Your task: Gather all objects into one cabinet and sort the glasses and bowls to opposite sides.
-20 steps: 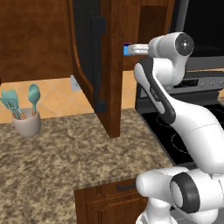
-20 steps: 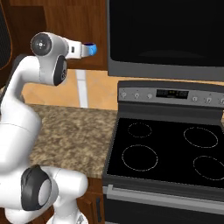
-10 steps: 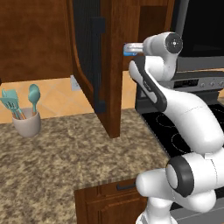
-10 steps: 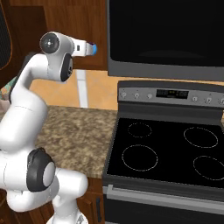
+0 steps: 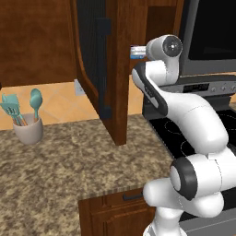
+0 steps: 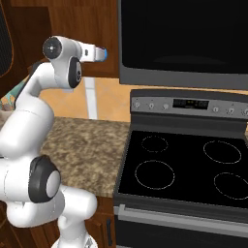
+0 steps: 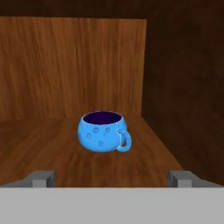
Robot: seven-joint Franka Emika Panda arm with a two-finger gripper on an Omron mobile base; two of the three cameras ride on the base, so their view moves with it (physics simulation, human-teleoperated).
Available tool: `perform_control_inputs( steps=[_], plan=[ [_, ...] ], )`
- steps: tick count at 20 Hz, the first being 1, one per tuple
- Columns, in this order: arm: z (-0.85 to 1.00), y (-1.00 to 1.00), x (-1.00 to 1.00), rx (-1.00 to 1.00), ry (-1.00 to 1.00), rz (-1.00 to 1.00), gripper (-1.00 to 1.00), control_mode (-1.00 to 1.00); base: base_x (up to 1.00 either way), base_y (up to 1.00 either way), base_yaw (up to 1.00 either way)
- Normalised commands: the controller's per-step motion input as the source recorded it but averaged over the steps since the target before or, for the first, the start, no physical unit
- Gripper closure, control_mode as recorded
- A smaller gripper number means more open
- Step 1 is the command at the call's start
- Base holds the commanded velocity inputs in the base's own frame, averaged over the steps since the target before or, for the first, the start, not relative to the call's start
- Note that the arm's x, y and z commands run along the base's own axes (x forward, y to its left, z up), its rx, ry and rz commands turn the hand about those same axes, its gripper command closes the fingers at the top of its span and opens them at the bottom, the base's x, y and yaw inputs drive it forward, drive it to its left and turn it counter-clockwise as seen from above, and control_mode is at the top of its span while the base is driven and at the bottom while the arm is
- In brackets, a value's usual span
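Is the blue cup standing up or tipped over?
Standing up. In the hand view the blue cup sits flat on the wooden shelf with its dark opening facing up and its handle out to the side.

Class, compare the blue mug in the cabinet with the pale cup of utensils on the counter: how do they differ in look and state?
The blue mug is bright blue with a side handle; the utensil cup is pale with no handle in sight. The mug holds nothing and shows a dark inside; the cup holds teal utensils. The mug sits on the cabinet's wooden shelf, the cup on the speckled counter. Both stand upright.
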Motion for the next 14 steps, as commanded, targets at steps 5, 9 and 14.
perform_control_inputs(
  steps=[5, 9, 14],
  plan=[
    [0.00, -0.01, 0.11, 0.00, 0.03, -0.01, -1.00, -1.00, 0.00, 0.00, 0.00],
    [0.00, -0.01, 0.13, 0.00, 0.05, 0.00, -1.00, -1.00, 0.00, 0.00, 0.00],
    [-0.01, -0.03, 0.17, 0.00, 0.01, 0.00, -1.00, -1.00, 0.00, 0.00, 0.00]
  ],
)
